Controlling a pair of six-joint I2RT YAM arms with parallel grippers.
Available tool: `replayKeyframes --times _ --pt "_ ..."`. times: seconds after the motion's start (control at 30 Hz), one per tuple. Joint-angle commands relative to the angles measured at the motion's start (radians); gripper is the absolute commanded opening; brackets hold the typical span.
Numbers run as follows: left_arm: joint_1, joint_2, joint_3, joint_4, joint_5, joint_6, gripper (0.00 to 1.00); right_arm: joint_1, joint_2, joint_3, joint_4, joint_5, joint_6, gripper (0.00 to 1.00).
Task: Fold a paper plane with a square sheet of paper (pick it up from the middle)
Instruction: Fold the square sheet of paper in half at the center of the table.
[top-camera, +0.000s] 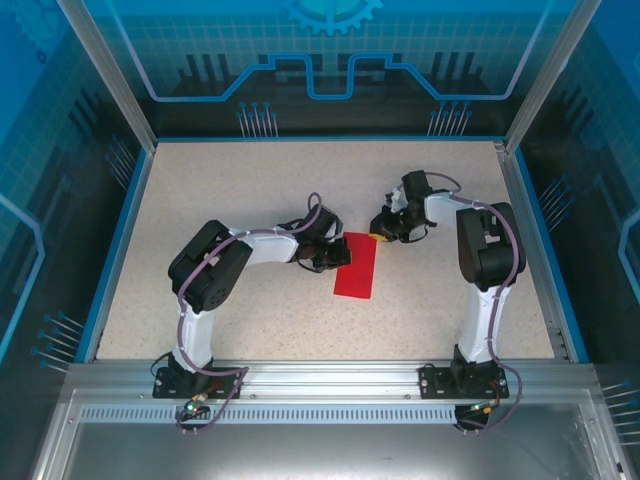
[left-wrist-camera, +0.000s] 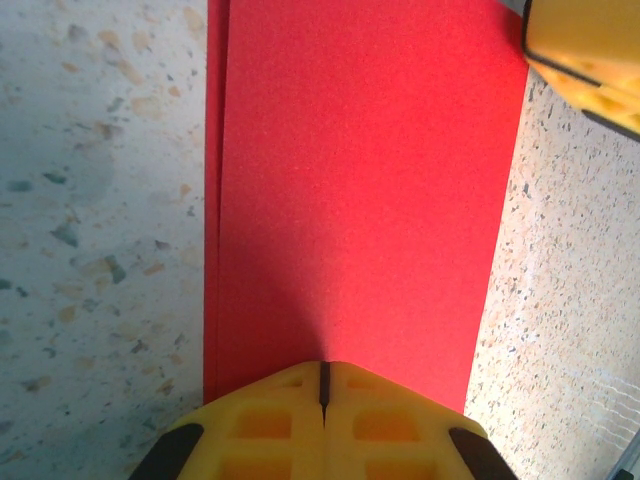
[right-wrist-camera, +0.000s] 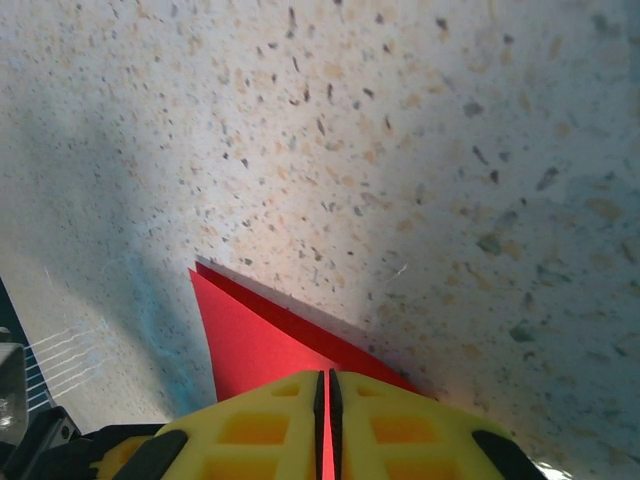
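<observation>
Thin bright red sheet of paper, folded into a long rectangle, lies flat on the speckled beige stone-look worktop, midway between the two arms. In the left wrist view a second layer peeks out along its left edge. The left tool has its yellow fingers pressed together, tips over the middle of the sheet. The right tool is closed on the sheet's far corner, with red showing between its fingers.

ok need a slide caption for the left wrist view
Left pincer shut over the middle of the folded red sheet, right pincer's finger at its far corner
</observation>
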Motion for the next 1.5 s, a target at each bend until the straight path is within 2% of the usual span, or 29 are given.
replayKeyframes --times 0.0,0.47,0.73,0.97,1.03,1.2,1.47 --pt "-0.015 0.062 -0.054 -0.156 -0.079 0.025 0.00 -0.010 -0.003 0.022 -0.023 -0.009 0.010 0.13" --pt "-0.014 0.059 -0.059 -0.154 -0.077 0.023 0.00 -0.009 0.059 -0.017 -0.030 0.061 0.000 0.12" --pt "-0.015 0.053 -0.058 -0.148 -0.079 0.016 0.00 0.007 -0.106 -0.058 -0.053 0.035 -0.023 0.14" --pt "-0.015 0.049 -0.051 -0.156 -0.081 0.022 0.00 0.033 -0.214 -0.182 0.006 -0.023 -0.001 0.14" --pt "-0.015 0.050 -0.050 -0.159 -0.080 0.024 0.00 0.057 -0.231 -0.217 0.037 -0.052 0.017 0.14" --pt "-0.014 0.049 -0.052 -0.161 -0.079 0.026 0.00 0.127 -0.271 -0.295 0.067 -0.018 0.053 0.13" --pt "-0.017 0.054 -0.068 -0.148 -0.080 0.020 0.00 0.150 -0.250 -0.438 0.146 0.022 0.066 0.13"
